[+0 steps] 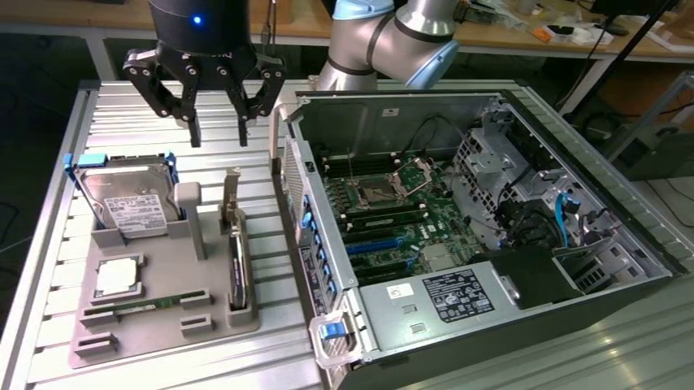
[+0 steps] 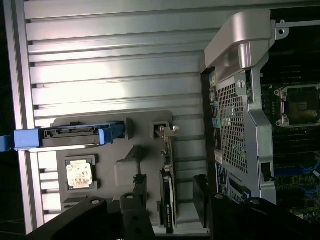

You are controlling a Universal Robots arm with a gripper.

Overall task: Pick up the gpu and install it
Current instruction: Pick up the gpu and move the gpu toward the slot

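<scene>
Exterior view: a ribbed metal tabletop (image 1: 109, 122) carries a grey holder tray (image 1: 162, 329) at 8 o'clock and an open computer case (image 1: 401, 99) at 3 o'clock.
Hand: the hand (image 1: 219, 140) hangs at 11 o'clock in the exterior view, above the far end of the tray. Its dark fingers are spread well apart with nothing between them, and it touches nothing.
Arm: the grey and blue robot arm (image 1: 379, 41) bends in from 12 o'clock, behind the case.
Gpu: the gpu (image 1: 236, 260) stands on its long edge in a slot of the tray, on the side nearest the case. Its silver bracket end (image 1: 231, 195) rises toward the hand, and nothing grips it.
Wrist view: the gpu appears edge-on between the two fingers (image 2: 139, 195), well beyond them, with clear space on both sides.
Hard drive: a silver hard drive with a white label (image 1: 130, 199) leans in a blue caddy at 10 o'clock of the gpu.
Processor: a square CPU chip (image 1: 117, 278) lies flat in the tray at 9 o'clock of the gpu.
RAM stick: a narrow green RAM stick (image 1: 141, 307) lies at 8 o'clock of the gpu.
Case: the side panel is off and the green motherboard (image 1: 391, 219) is exposed.
</scene>
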